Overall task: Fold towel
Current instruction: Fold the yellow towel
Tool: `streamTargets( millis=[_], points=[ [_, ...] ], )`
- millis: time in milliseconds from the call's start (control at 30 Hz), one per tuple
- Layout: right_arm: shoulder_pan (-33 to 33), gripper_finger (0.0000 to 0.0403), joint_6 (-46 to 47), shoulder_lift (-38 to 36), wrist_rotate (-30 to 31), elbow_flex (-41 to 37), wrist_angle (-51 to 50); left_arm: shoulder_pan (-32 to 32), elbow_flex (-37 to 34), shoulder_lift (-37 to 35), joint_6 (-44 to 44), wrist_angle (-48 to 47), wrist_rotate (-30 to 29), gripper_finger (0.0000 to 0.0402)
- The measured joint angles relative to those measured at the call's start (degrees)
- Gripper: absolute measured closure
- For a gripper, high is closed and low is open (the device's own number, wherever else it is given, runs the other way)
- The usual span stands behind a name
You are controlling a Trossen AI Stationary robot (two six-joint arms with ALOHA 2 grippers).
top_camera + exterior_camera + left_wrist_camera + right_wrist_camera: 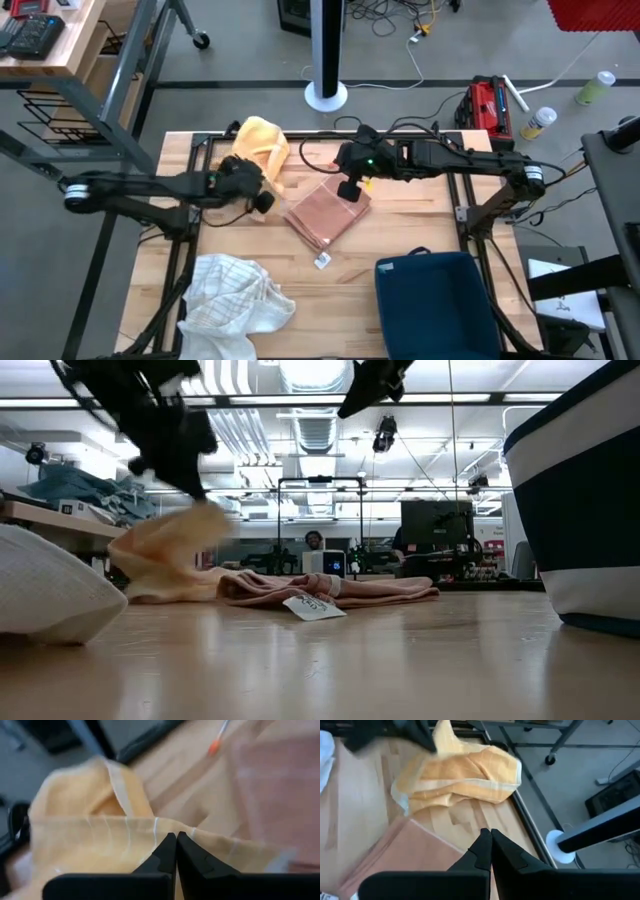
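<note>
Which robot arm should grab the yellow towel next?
Probably the left. The left gripper sits right at the yellow towel, fingers shut. The right gripper hangs over the folded pink towel, farther from it.

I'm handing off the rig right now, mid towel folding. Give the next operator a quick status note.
Left gripper: shut on the yellow towel at the table's far left.
Right gripper: shut, empty, over the pink towel.
Done: pink towel lies folded mid-table, tag toward the near side.
Left: yellow towel is bunched, not folded; white towel lies crumpled at the near left, untouched. Dark blue bin sits near right.
</note>
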Motion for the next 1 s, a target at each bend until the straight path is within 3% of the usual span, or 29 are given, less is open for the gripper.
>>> streamTargets(
  millis=[267,433,667,1000],
  points=[
    [0.0,0.0403,2.5,-1.1,-0.8,-1.3,-3.0,-6.5,2.2,-11.8,4.9,5.1,-0.4,0.0401],
    [0.5,0.0403,1.0,-1.5,-8.9,-4.2,-0.8,-7.5,1.9,-14.2,8.4,14.1,-0.6,0.0401],
    [0.4,0.0403,-0.8,-0.9,-10.7,-5.7,0.2,-8.1,0.0,-10.0,7.4,22.7,-0.5,0.0401],
    [1.5,0.0403,2.1,0.7,-10.8,-9.6,1.2,-13.2,-0.3,3.8,6.3,30.5,0.0,0.0401]
  ],
)
